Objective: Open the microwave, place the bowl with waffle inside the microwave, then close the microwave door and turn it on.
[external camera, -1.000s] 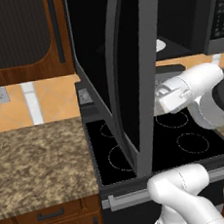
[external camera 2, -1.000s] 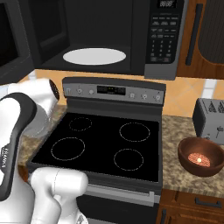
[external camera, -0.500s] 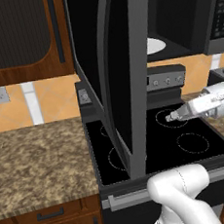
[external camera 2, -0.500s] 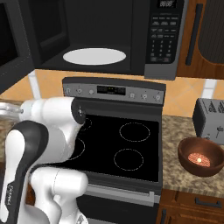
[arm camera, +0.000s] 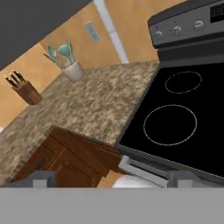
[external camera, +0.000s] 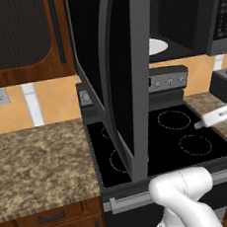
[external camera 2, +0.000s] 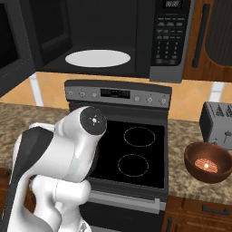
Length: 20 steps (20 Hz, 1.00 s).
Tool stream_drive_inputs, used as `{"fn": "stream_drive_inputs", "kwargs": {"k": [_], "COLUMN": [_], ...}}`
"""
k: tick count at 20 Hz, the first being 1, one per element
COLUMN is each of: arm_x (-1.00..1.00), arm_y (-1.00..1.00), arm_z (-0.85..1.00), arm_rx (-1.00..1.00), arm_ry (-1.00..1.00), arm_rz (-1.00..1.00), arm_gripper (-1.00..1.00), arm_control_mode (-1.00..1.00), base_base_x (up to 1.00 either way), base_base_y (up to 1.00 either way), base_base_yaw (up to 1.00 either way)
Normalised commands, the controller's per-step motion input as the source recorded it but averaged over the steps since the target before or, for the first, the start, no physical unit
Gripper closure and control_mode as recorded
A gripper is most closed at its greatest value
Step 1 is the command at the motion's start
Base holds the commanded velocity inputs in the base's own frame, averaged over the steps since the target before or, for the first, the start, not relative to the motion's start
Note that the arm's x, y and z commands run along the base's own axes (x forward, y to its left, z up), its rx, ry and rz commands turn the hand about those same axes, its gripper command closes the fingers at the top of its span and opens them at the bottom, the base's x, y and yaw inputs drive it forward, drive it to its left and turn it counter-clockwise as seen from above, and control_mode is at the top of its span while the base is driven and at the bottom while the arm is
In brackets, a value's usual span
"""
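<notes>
The microwave hangs above the stove with its button panel at the right. The microwave door stands swung wide open toward me, seen almost edge on. Inside lies a white turntable plate. The dark reddish-brown bowl, with a waffle in it, sits on the counter right of the stove. My gripper is open and holds nothing; its tips stand far apart over the stove's front edge. The white end of my arm hovers at the stove's right side, away from the door.
The black glass stove lies under the microwave, its knob panel at the back. A toaster stands behind the bowl. On the granite counter to the left stand a knife block and a utensil cup.
My arm has swung to the right, away from the open door, and its end now hangs over the stove's right side. The door has swung a little further open, and the bowl has stayed put.
</notes>
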Motion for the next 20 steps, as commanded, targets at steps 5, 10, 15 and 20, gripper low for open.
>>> {"fn": "stream_drive_inputs", "kwargs": {"k": [5,10,15,20], "arm_x": [0.37,0.38,0.49,0.69], "arm_y": [-1.00,-1.00,-1.00,-1.00], "arm_z": [-0.23,-0.26,-0.30,-0.51], "arm_rx": [-0.33,-0.17,-0.08,-0.04], "arm_ry": [0.23,0.44,0.40,0.24], "arm_rz": [-0.43,-0.42,-0.39,-0.34], "arm_gripper": [-1.00,-1.00,-1.00,-1.00], "arm_control_mode": [-1.00,-1.00,-1.00,-1.00], "base_base_x": [0.00,0.00,0.00,0.00], "base_base_y": [0.00,0.00,0.00,0.00], "base_base_yaw": [0.00,0.00,0.00,0.00]}}
